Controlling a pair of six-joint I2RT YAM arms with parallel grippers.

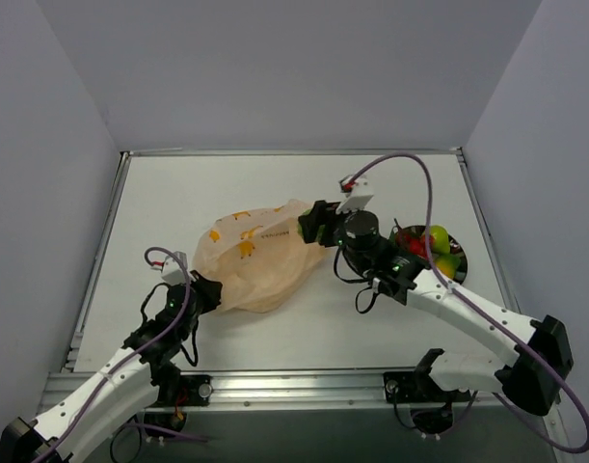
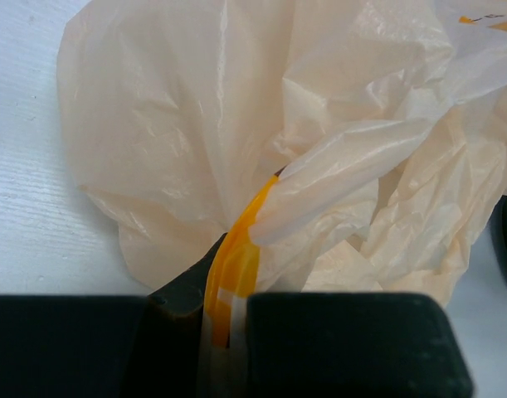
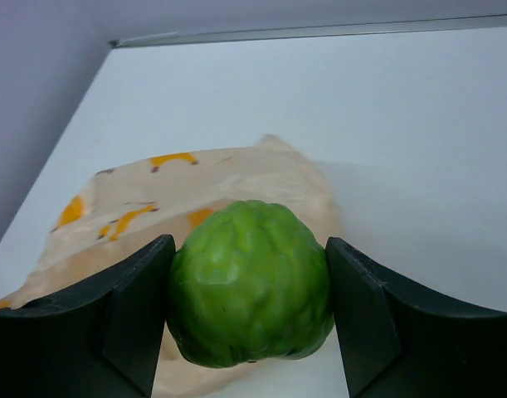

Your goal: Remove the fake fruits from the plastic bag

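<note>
Fingers [image 3: 129, 315] of the right gripper [image 1: 306, 225] clamped on one green fruit [image 3: 249, 282]; left gripper [image 1: 203, 289] pinched tight on the plastic bag [image 1: 260, 258]

The green fruit sits bare between the two dark pads, at the bag's right edge, with the crinkled peach film behind and below it. The one bag lies slumped on the white table [image 1: 371, 188] between the two arms. The left fingers [image 2: 344, 344] are closed on a twisted yellow-orange strip of the bag at its near-left corner. To the right stands one dark round plate [image 1: 470, 262] holding three fake fruits [image 1: 437, 237] that can be counted: one red and two yellow-green. The right wrist and its purple cable [image 1: 424, 183] cross over the plate and hide part of it
</note>
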